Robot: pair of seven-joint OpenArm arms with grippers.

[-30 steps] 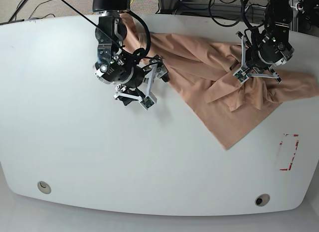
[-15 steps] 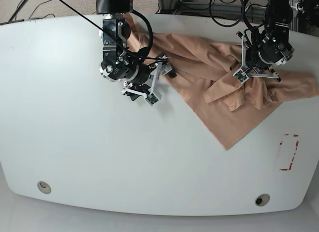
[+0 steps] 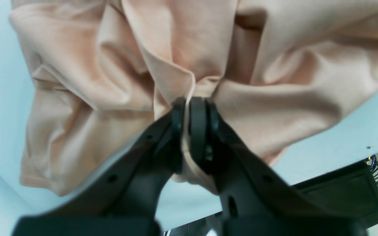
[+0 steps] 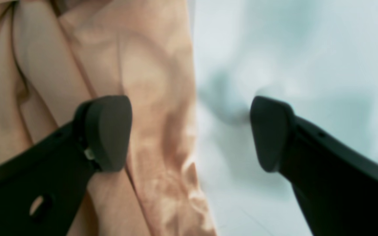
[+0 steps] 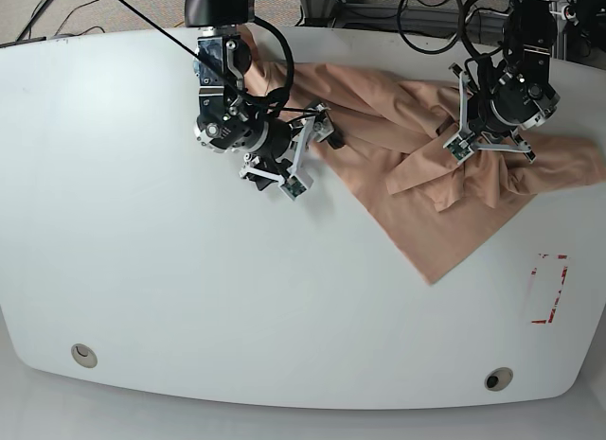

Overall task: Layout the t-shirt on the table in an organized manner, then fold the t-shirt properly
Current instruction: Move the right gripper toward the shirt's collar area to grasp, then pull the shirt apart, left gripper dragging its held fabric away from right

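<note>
Right tool [image 5: 305, 152], on the left of the base view, hangs with its jaws spread wide; its wrist view is blurred, yet one fingertip [image 4: 105, 131] sits over the t-shirt [image 5: 426, 189] and the other over bare worktop [image 5: 170, 298], the straight cloth edge running between them. Whether either pad touches the fabric cannot be told. Behind this tool the arm body hides the shirt's far-left corner. To its left and in front of it the white worktop lies wide and bare, out to two round grommet holes [image 5: 83, 354] near the front edge.

The shirt spreads from this tool rightward across the back of the worktop, crumpled, one corner pointing toward the front. A red-tape mark [image 5: 549, 289] lies in front of the shirt's right end, well apart from it.

Left tool [image 3: 192, 108], on the right, is pressed together on a bunched fold of the shirt, a thin hem running between its pads [image 3: 198, 127]. The cloth gathers in creases around the pinch. The shirt's right end reaches close to the worktop's right edge.
</note>
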